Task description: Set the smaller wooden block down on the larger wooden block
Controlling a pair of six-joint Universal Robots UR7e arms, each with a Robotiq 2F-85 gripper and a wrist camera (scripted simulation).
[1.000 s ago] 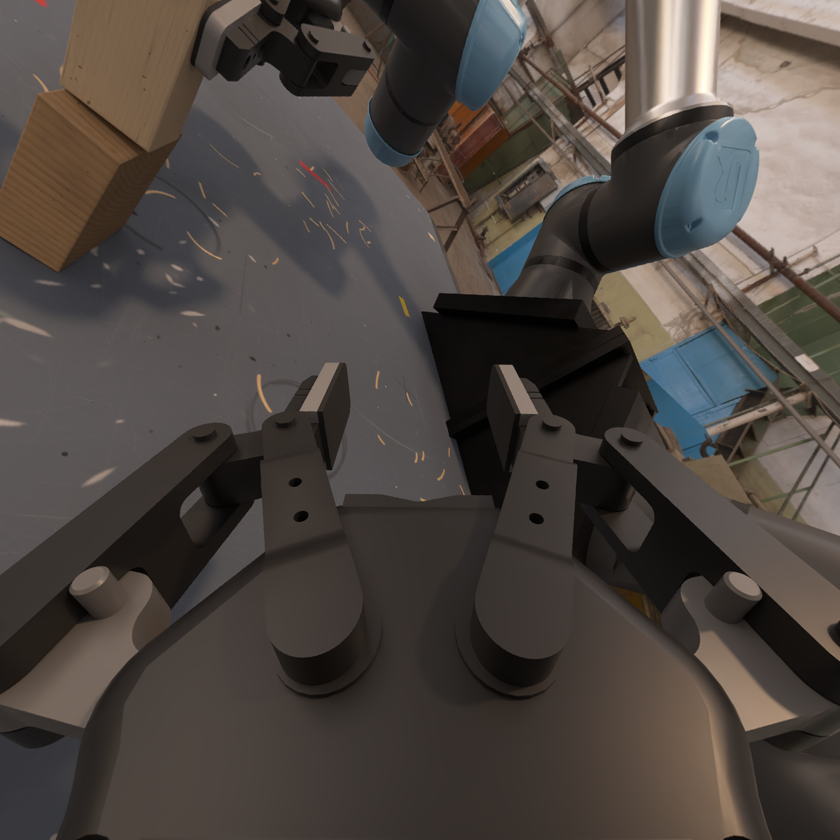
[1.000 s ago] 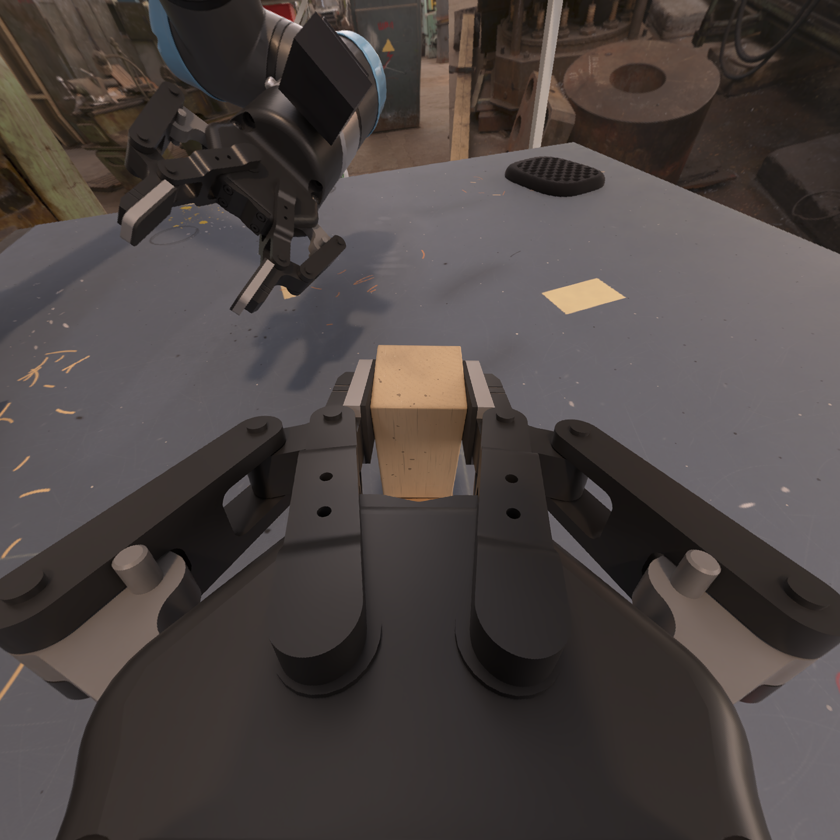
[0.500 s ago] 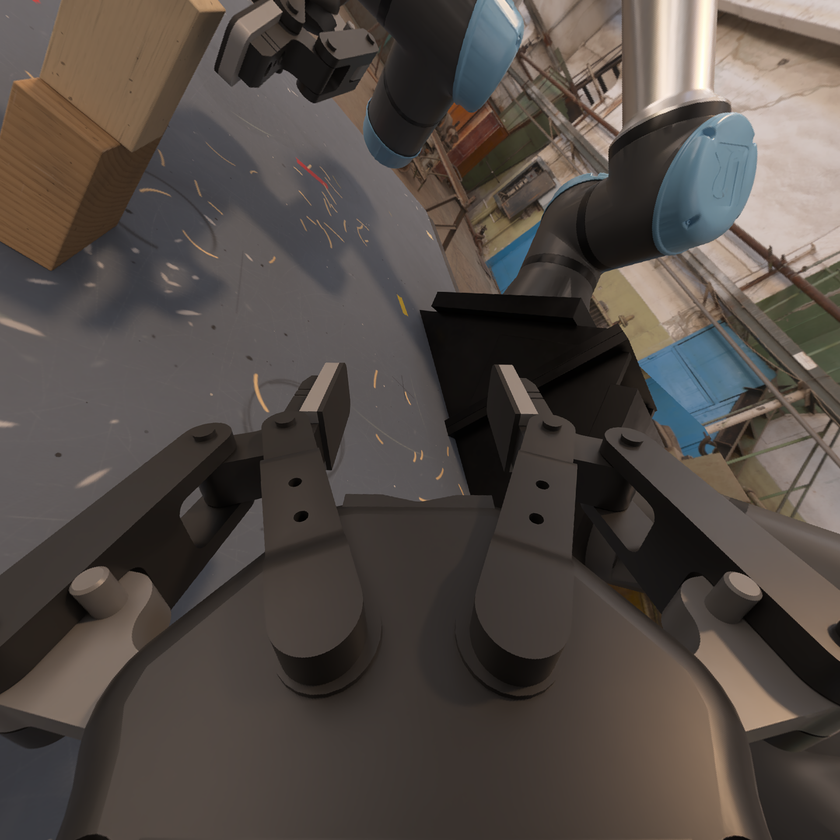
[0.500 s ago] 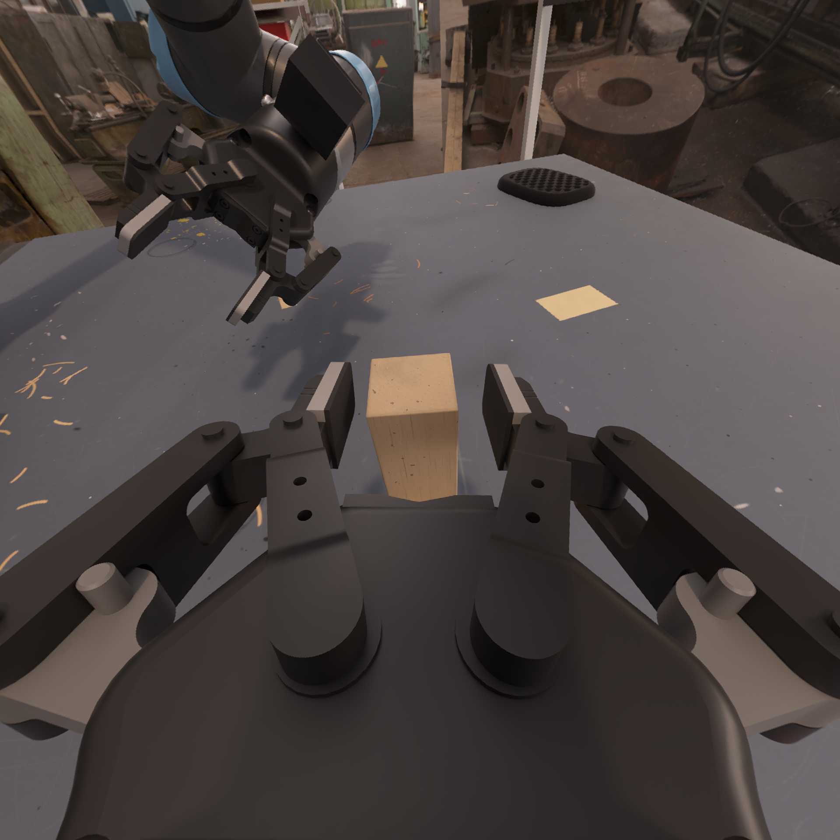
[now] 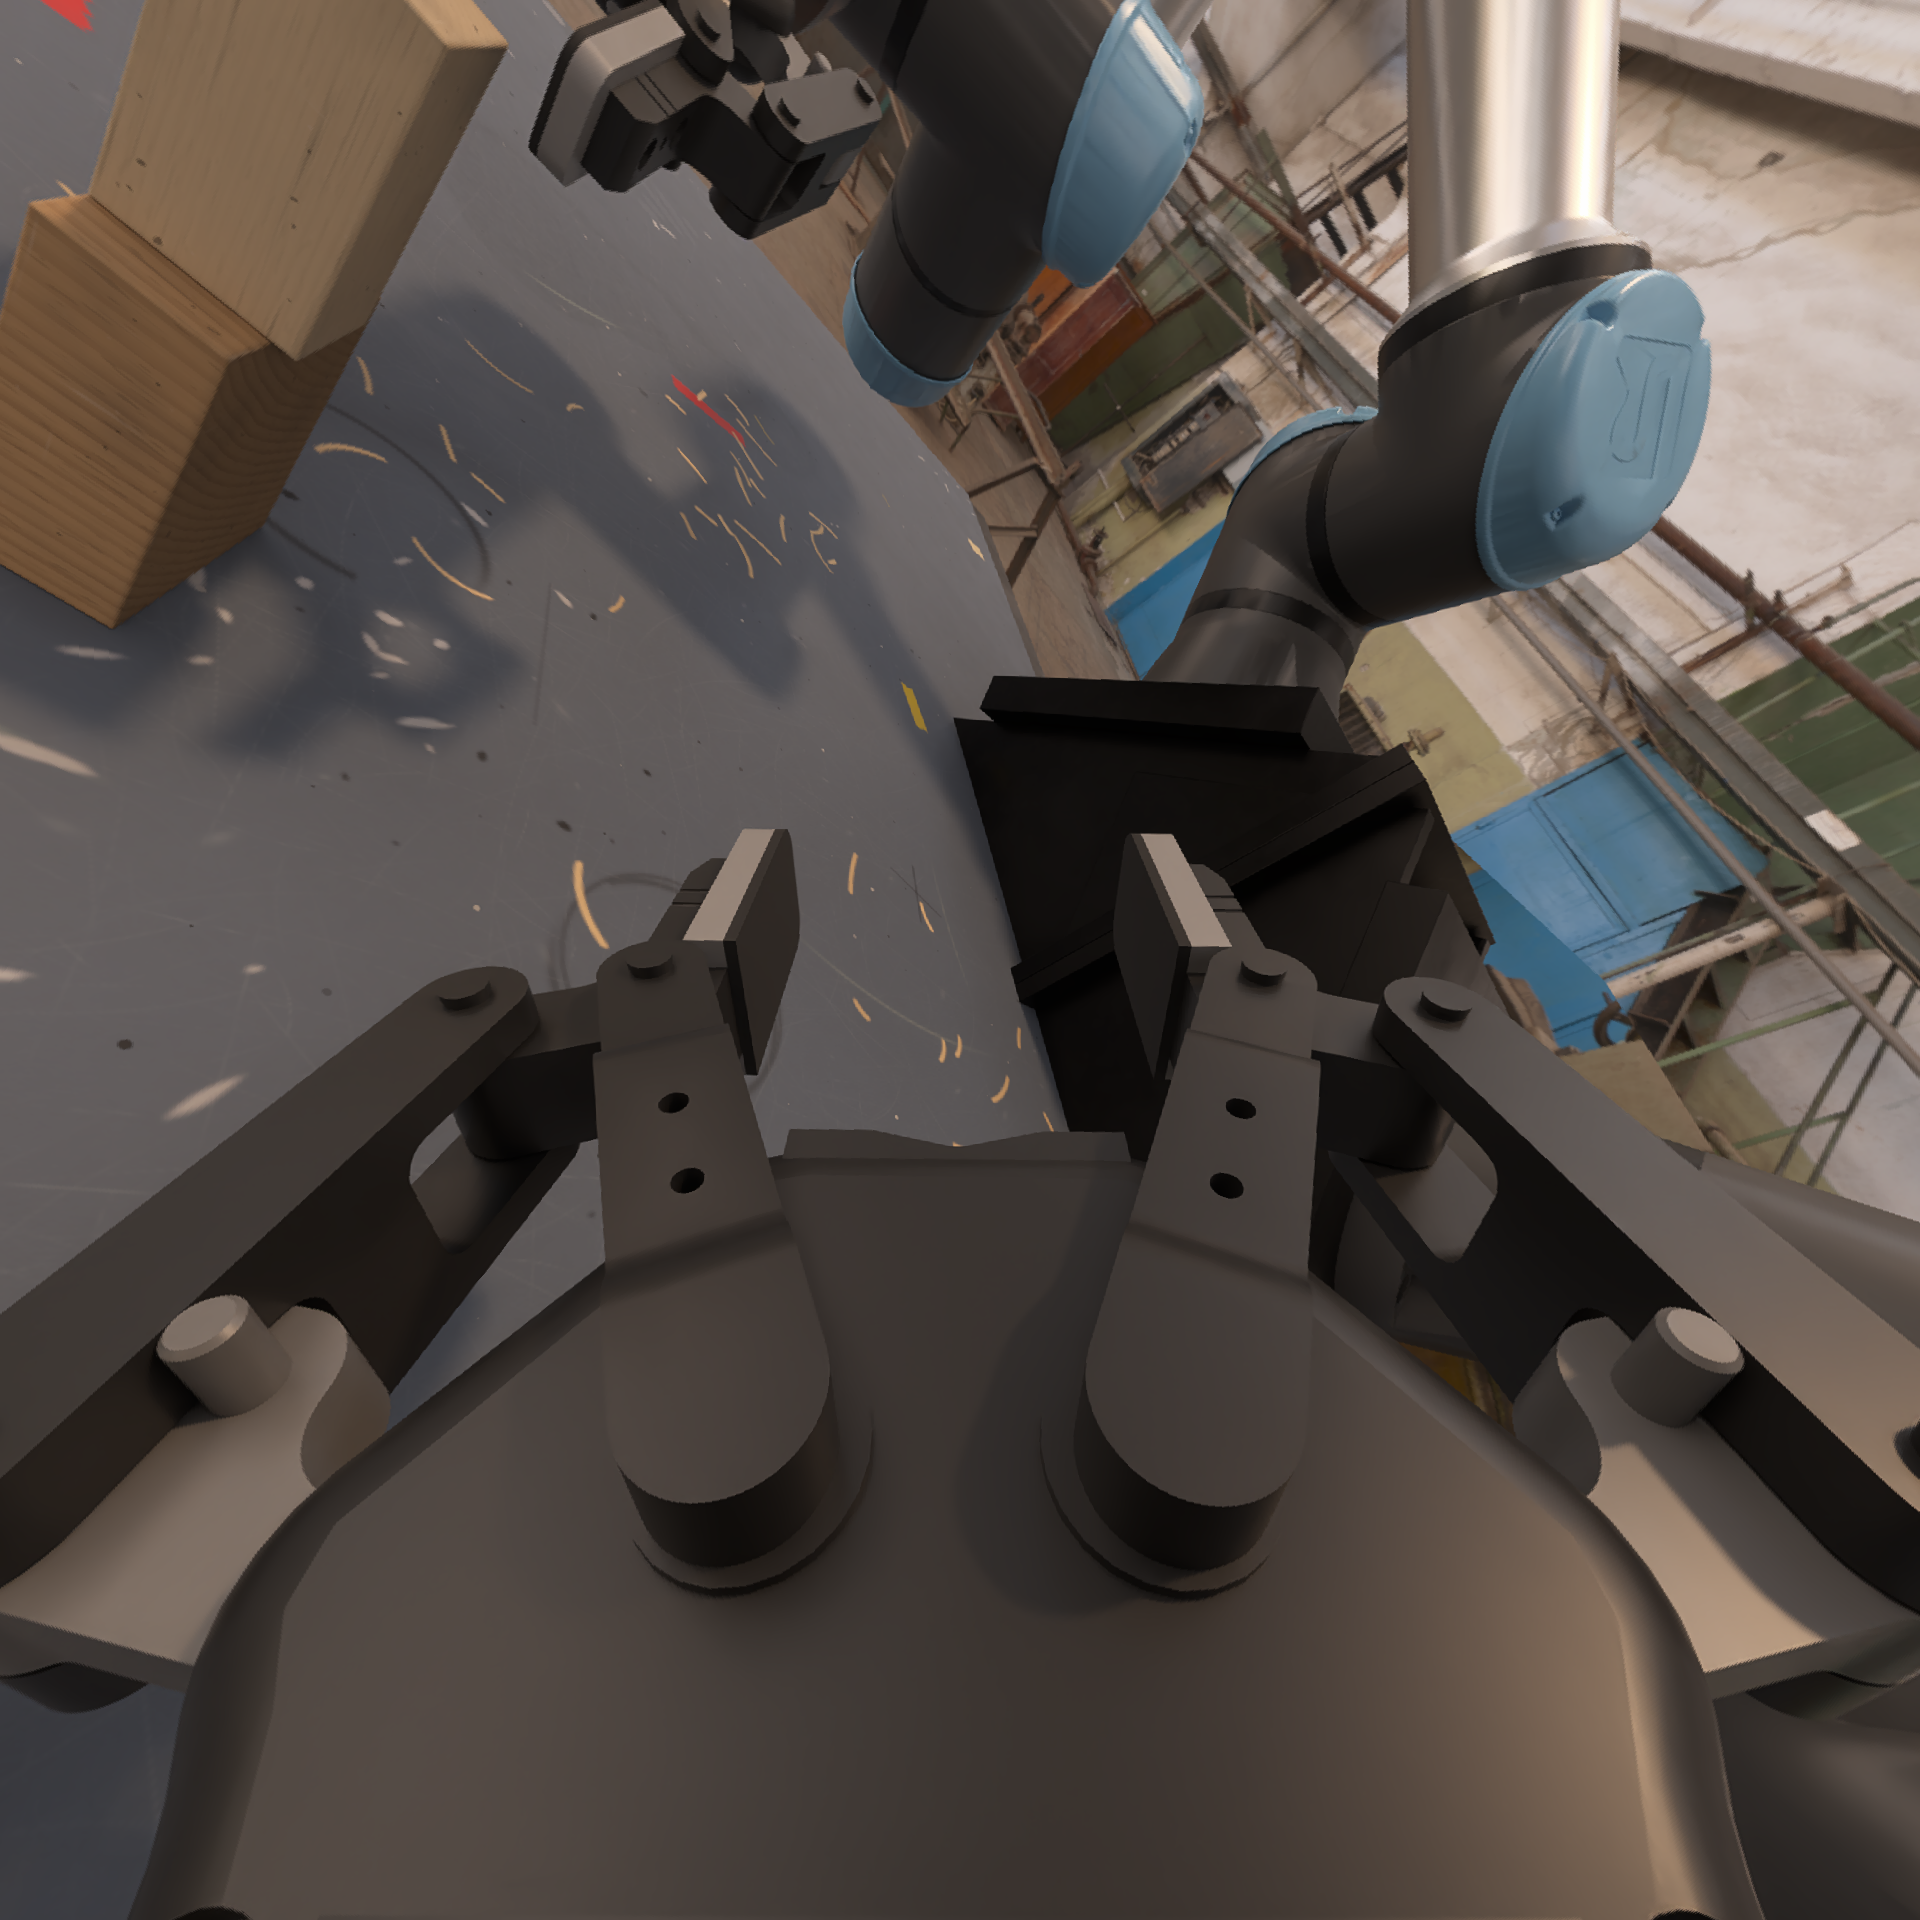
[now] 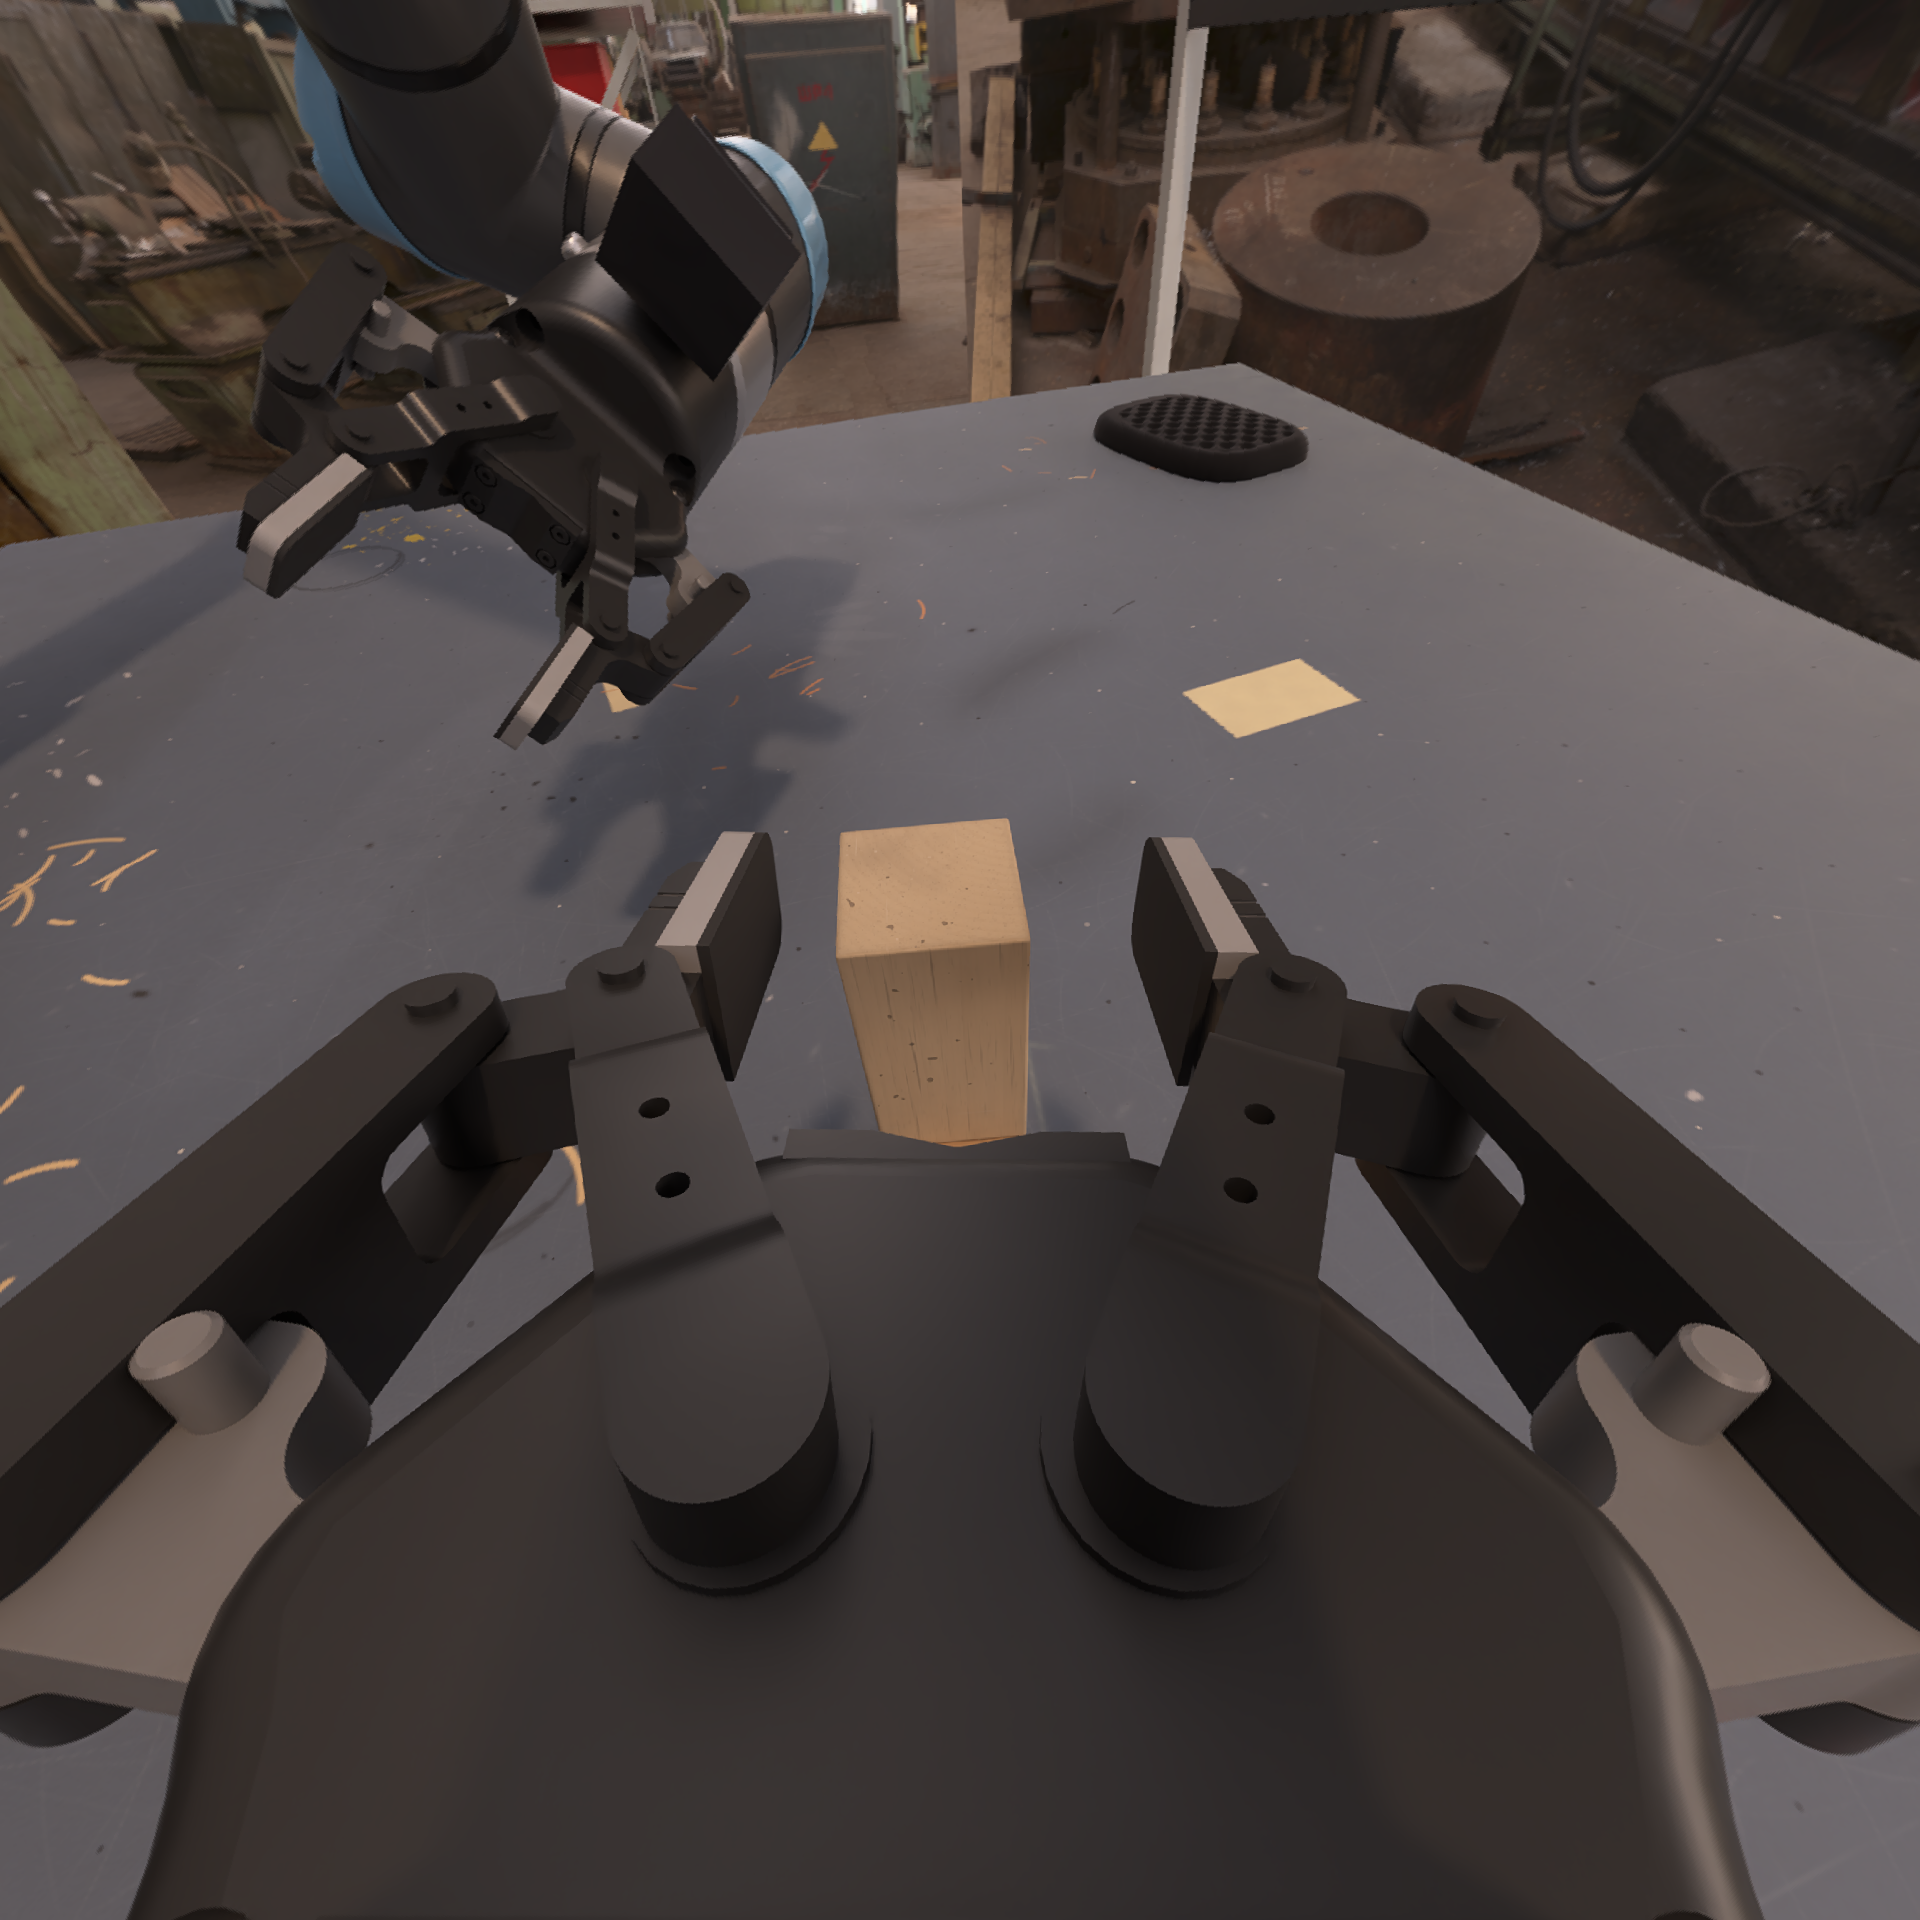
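The smaller, pale wooden block (image 5: 281,156) stands on the larger, darker wooden block (image 5: 135,426) at the upper left of the left wrist view. In the right wrist view the pale block (image 6: 935,977) stands free between my right gripper's (image 6: 956,935) open fingers, not touching either pad; the larger block is hidden under it. The right gripper also shows in the left wrist view (image 5: 707,114), above and beside the stack. My left gripper (image 5: 961,914) is open and empty over the grey table, away from the blocks; it also shows in the right wrist view (image 6: 416,613).
The grey table (image 6: 1455,935) carries a pale square patch (image 6: 1270,696) and a black perforated pad (image 6: 1200,436) at the far right. The right arm's black base mount (image 5: 1195,831) sits at the table edge behind my left fingers. Workshop clutter lies beyond the table.
My right gripper opened, let go of the smaller block on the larger one, and rose and drew back from it. The left gripper has barely moved.
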